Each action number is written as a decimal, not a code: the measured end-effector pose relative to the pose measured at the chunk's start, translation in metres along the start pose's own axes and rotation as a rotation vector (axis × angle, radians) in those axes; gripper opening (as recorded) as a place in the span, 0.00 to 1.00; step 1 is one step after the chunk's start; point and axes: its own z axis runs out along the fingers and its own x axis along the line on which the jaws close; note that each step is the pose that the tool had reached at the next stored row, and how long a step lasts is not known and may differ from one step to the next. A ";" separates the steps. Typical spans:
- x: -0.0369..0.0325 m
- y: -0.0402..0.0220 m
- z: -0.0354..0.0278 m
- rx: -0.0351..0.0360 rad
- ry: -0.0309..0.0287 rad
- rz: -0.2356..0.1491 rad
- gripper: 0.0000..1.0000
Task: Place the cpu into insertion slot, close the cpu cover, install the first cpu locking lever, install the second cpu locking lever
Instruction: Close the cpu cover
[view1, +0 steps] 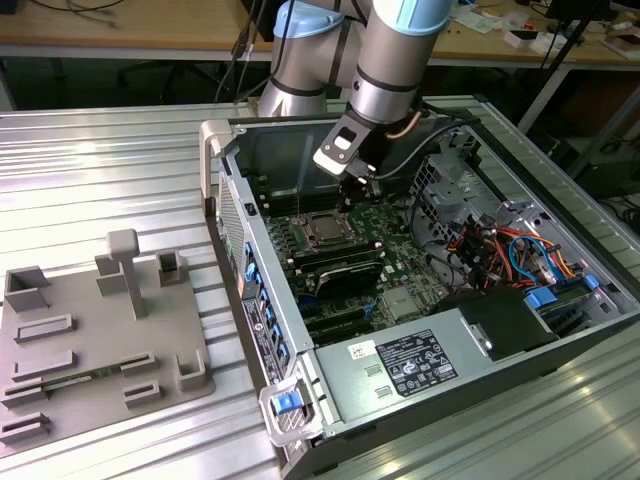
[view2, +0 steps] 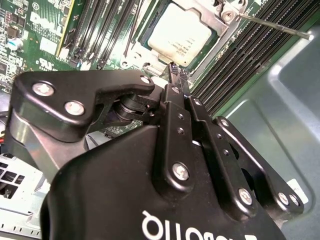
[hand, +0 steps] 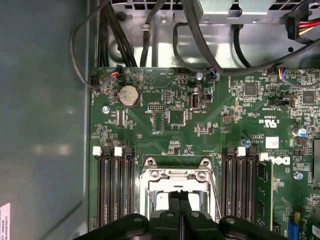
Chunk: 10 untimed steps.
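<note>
Claw clenched, tips just beside cpu, cpu seated under closed cpu cover

We find the cpu framed by the cpu cover on the motherboard, memory slots flanking it on both sides. The gripper hangs just above it, inside the computer case.
</note>
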 end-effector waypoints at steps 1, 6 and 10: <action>0.0000 -0.0004 0.0001 0.0000 0.0001 0.000 0.11; 0.0000 -0.0009 0.0002 -0.0001 0.0001 0.000 0.11; 0.0000 -0.0020 0.0004 -0.0001 0.0002 0.000 0.11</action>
